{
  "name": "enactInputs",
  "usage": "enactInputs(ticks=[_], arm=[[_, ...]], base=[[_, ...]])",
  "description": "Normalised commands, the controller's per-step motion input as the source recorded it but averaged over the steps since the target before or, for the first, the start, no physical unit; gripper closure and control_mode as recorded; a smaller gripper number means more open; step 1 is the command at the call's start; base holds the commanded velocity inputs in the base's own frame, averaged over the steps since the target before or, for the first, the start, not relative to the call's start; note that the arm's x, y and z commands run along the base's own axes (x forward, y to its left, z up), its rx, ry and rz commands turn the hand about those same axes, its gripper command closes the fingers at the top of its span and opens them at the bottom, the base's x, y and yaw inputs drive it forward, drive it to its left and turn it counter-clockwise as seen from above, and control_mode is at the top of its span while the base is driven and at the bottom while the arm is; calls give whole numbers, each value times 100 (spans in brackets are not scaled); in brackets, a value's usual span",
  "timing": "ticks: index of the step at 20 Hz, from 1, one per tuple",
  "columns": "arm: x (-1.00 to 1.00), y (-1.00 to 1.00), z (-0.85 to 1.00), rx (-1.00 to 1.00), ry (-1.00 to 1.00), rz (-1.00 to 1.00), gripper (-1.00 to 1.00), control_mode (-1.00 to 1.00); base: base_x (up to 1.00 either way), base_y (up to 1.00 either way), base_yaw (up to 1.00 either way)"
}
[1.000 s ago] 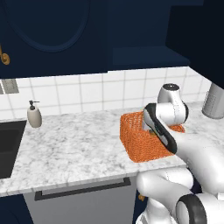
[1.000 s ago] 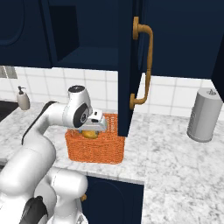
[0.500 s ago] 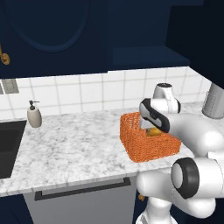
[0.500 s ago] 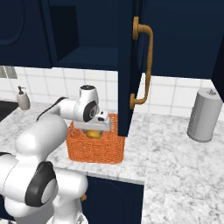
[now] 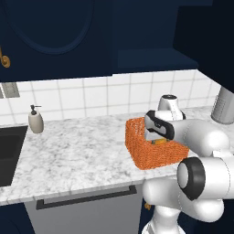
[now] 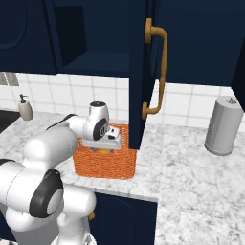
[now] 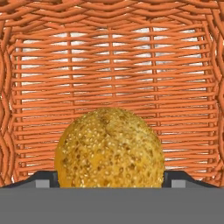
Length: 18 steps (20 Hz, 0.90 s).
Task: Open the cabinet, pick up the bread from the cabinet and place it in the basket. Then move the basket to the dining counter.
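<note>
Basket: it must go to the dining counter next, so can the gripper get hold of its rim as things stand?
No. The gripper is closed on the bread inside the basket, with nothing over the rim.

Flat, even rendered light; soft shadows, no glare.

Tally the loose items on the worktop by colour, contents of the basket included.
Orange: 1, basket
Golden-brown: 1, bread inside the basket
Grey: 1, canister
Beige: 1, soap bottle
Total: 4
</note>
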Motion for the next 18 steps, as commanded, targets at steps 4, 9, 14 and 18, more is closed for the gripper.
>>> enactInputs(ticks=[4, 9, 14, 18], arm=[[0, 11, 0, 0, 0, 0, -100, -100], [4, 0, 6, 0, 0, 0, -100, -100], [4, 0, 25, 0, 0, -3, -100, -100], [0, 0, 25, 0, 0, -3, -100, -100]], base=[[0, 0, 0], [0, 0, 0], [0, 0, 0], [0, 0, 0]])
